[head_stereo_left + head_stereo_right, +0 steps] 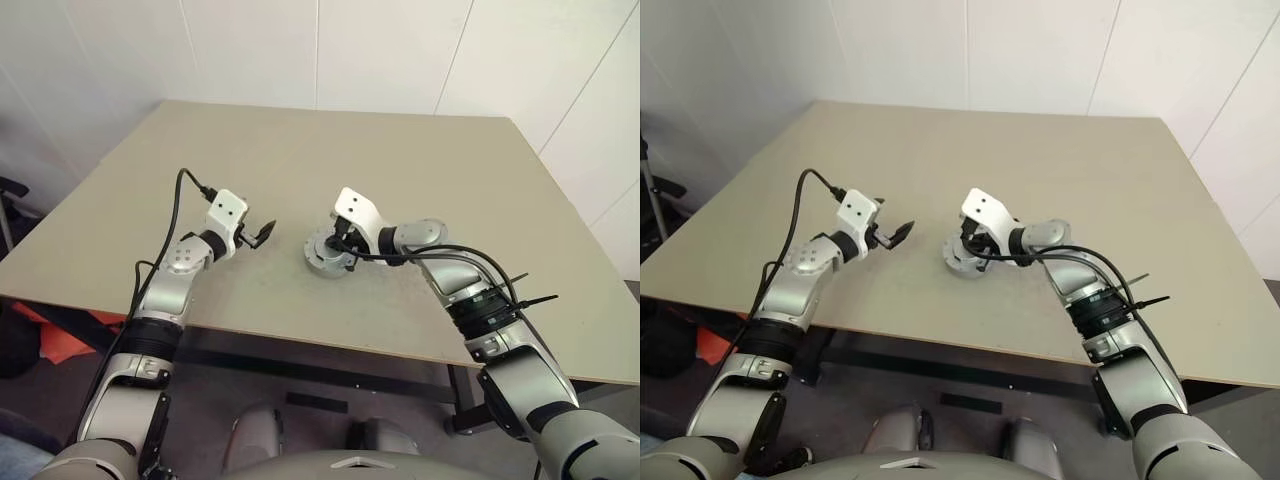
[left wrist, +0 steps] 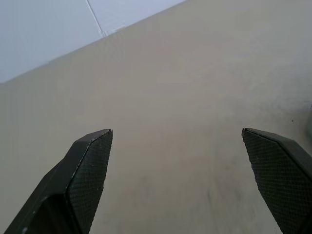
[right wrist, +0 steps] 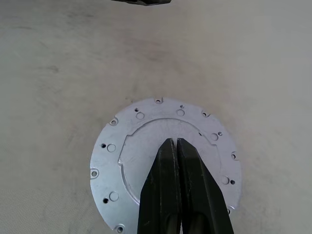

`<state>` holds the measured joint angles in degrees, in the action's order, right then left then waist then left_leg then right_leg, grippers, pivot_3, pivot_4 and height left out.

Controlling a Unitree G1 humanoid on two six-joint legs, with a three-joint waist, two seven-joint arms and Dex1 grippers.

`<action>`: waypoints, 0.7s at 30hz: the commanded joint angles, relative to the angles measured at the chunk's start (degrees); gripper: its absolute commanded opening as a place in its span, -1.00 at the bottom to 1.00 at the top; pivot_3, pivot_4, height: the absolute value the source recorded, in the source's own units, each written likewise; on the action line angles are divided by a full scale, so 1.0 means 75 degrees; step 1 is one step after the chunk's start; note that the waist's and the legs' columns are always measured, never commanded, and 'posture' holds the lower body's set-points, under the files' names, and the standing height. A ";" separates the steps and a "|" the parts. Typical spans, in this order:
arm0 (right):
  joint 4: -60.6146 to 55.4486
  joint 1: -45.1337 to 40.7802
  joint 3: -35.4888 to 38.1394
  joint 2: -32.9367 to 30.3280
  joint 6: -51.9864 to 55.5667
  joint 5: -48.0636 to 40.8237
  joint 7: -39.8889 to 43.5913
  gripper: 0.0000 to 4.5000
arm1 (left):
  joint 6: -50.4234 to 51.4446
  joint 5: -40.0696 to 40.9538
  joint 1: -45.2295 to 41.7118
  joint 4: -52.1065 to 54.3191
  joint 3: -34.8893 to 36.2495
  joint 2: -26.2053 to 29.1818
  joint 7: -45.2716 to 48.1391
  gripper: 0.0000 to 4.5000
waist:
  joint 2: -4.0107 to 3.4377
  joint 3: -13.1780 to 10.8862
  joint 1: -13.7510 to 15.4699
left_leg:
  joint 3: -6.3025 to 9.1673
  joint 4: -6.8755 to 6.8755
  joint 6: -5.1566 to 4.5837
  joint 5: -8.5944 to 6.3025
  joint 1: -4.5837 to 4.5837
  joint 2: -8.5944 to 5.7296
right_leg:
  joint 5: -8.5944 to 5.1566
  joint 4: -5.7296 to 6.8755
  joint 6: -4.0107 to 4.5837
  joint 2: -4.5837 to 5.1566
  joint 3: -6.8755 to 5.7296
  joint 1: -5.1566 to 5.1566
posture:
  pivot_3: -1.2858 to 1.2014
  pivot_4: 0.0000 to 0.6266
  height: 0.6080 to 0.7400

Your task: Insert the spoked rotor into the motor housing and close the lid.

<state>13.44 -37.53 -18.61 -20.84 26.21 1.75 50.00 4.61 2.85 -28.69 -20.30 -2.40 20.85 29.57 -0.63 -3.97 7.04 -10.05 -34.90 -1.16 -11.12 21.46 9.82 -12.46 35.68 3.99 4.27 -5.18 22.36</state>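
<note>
Fingers of the right gripper (image 3: 176, 144) are clenched tip to tip with nothing between them, and their tips rest near the centre of the lid (image 3: 141, 146), a thin round grey metal disc with small holes around its edge. Judged from this pose, the closed tips serve as a single pusher to press the lid flat on the motor housing (image 1: 326, 256), which sits mid-bench. Left gripper (image 1: 262, 235) hovers just beside the assembly, fingers (image 2: 87, 161) released wide and empty, apparently kept clear of it. Beige bench (image 1: 420, 190) carries the assembly.
</note>
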 commanded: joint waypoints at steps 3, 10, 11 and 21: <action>0.0270 0.0181 0.0262 0.0136 -0.0394 -0.0054 -0.0418 -1.00 | -0.0220 0.0010 -0.0198 0.0014 0.0194 0.0053 -0.0120 1.00 | 0.0000 0.0000 -0.0006 | -0.0001 0.0001 0.0000 0.0000 -0.0003 -0.0001 | -0.0002 0.0000 -0.0004 0.0000 0.0001 -0.0001 | 0.03 -1.00 1.00; 0.0250 -0.0035 0.1122 0.0332 -0.0905 -0.0847 -0.0536 -1.00 | -0.0238 0.0036 -0.0191 0.0000 0.0186 0.0046 -0.0111 1.00 | 0.0000 0.0000 -0.0008 | -0.0001 0.0003 0.0003 0.0002 -0.0008 -0.0001 | -0.0018 0.0000 -0.0031 0.0000 0.0002 -0.0004 | 0.03 -1.00 1.00; 0.0186 -0.0049 0.1227 0.0339 -0.0903 -0.0992 -0.0429 -1.00 | -0.0233 0.0055 -0.0186 0.0003 0.0184 0.0046 -0.0071 1.00 | 0.0000 0.0000 -0.0008 | -0.0001 0.0004 0.0003 0.0002 -0.0007 -0.0001 | -0.0015 0.0000 -0.0027 0.0000 0.0002 -0.0002 | 0.03 -1.00 1.00; -0.0098 0.0536 0.1193 0.0243 -0.1297 -0.1193 0.0085 -0.31 | -0.0238 0.0072 -0.0262 -0.0091 0.0193 0.0116 0.0111 1.00 | 0.0000 0.0000 0.0000 | -0.0003 0.0023 0.0001 0.0001 -0.0005 -0.0003 | 0.0000 -0.0016 0.0001 0.0000 0.0002 -0.0001 | 0.03 -1.00 1.00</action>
<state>14.56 -33.07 -9.84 -18.80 17.74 -6.62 50.41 4.00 3.03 -28.89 -21.61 -1.90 21.02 30.01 -0.63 -3.97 7.04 -10.07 -34.72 -1.15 -11.11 21.42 9.79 -12.46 35.55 4.00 4.27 -5.17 22.35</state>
